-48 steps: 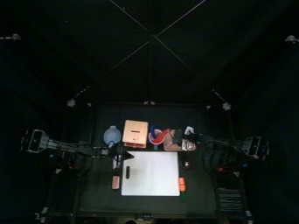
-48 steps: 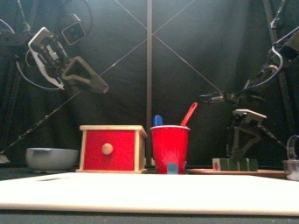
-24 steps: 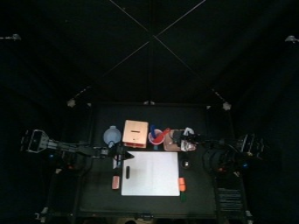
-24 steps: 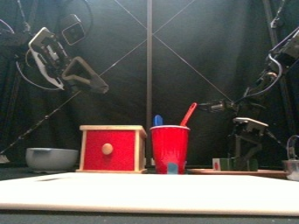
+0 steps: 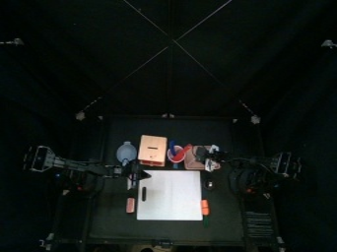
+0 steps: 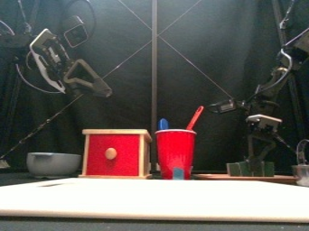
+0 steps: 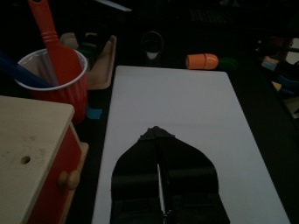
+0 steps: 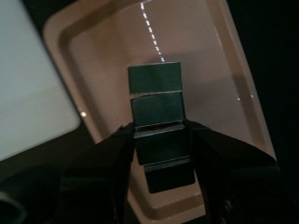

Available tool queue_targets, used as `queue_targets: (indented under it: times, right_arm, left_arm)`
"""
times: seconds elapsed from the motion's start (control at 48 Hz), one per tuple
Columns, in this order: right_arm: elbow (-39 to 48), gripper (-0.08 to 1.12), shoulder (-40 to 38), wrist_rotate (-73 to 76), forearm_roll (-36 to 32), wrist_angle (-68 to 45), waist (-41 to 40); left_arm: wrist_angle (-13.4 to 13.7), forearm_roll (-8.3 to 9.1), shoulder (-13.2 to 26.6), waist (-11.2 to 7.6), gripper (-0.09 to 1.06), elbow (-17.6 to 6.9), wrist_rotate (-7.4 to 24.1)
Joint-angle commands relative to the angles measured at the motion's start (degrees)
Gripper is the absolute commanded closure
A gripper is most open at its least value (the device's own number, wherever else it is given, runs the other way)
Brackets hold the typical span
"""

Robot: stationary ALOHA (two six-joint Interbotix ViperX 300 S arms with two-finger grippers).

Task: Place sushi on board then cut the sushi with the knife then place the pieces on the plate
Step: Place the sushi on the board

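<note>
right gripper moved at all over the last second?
Yes. In the front view the right gripper sat over the pink tray half a second ago; it has since edged slightly away from the red cup.

The right gripper point(image 8: 160, 131) covers the middle of the sushi roll point(image 8: 158, 94). The red cup point(image 6: 176, 152) hides most of the blue knife point(image 6: 163, 124).

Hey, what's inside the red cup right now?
Two toy knives stand in the red cup: a blue knife and a red knife, with their tops sticking out above the rim. The cup's wall hides their lower parts and anything else at the bottom.
</note>
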Motion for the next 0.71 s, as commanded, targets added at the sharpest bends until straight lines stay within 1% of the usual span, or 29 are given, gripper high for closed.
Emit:
queue_targets:
  times: [0.021, 0.167, 0.271, 0.396, 0.583, 0.708]
  right_arm:
    - [-2.0, 0.37, -4.5, 0.3, 4.3, 1.6, 2.5]
    - [-2.4, 0.38, -7.3, 0.4, 12.6, 1.9, 5.3]
    - [-2.7, 0.38, -7.4, 0.5, 18.1, 1.5, 6.9]
    - [-3.6, 0.38, -6.4, 0.6, 24.7, 0.3, 8.9]
    - [-5.2, 0.38, -4.7, 0.9, 32.4, -2.3, 10.6]
    - [-5.4, 0.38, -3.0, 0.9, 37.7, -6.2, 12.1]
  left_arm:
    - [-0.5, -0.09, -0.1, -0.09, 0.98, -0.6, 0.0]
    - [-0.5, -0.09, -0.1, -0.09, 0.98, -0.6, 0.0]
    - [-0.5, -0.09, -0.1, -0.09, 0.98, -0.6, -0.1]
    - [-0.5, -0.09, -0.1, -0.09, 0.98, -0.6, 0.0]
    - [-0.4, -0.09, -0.1, -0.09, 0.98, -0.4, -0.1]
    - [-0.4, -0.62, -0.1, -0.09, 0.98, -0.2, -0.1]
